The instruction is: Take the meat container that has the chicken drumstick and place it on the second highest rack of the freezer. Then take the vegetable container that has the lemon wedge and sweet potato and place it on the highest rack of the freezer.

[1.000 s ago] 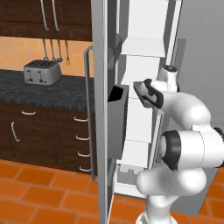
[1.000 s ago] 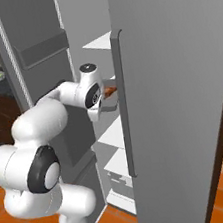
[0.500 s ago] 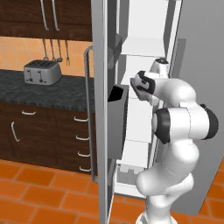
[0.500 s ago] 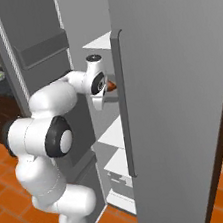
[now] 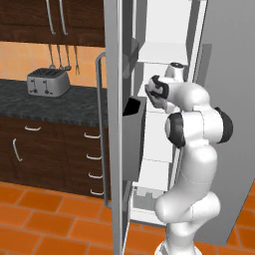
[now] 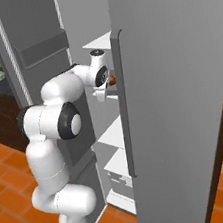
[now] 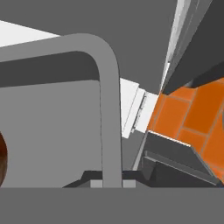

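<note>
Meat container (image 6: 111, 80) held between raised fingers (image 6: 102, 92).

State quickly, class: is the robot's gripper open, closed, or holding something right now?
Gripper: closed on the meat container.

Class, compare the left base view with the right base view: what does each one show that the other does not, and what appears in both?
Left base view alone: a toaster on the dark counter, utensils hanging above it, and drawers below.
Right base view alone: the tall grey door handle from the front, and a brown item beside the robot's hand.
Both: the white arm reaching into the open freezer, its white shelves, and the orange tiled floor.
</note>
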You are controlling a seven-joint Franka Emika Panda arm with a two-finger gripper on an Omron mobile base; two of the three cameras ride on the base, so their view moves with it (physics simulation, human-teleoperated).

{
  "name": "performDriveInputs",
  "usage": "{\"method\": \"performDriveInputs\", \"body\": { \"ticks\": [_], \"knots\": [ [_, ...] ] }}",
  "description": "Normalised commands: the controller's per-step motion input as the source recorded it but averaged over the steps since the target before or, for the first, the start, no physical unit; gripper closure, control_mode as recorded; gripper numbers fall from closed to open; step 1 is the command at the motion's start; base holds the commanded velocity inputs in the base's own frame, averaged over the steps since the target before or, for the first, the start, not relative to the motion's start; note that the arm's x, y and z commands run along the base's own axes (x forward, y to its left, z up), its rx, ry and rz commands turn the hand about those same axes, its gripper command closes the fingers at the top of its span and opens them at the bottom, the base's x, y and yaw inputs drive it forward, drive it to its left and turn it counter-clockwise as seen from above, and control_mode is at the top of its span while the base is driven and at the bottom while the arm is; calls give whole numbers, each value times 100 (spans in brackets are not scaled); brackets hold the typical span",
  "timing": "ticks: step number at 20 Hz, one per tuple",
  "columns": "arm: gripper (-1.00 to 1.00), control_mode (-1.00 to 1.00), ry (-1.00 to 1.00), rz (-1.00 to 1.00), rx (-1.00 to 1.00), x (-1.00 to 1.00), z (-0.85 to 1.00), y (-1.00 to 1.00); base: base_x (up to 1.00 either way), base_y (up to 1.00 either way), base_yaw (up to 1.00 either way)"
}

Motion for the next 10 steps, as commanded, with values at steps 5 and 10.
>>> {"method": "performDriveInputs", "body": {
  "ticks": [5,10],
  "knots": [
    [100,-100,0,0,0,23,-46,-11,0,0,0],
    [100,-100,0,0,0,15,-50,-17,0,0,0]
  ]
}}
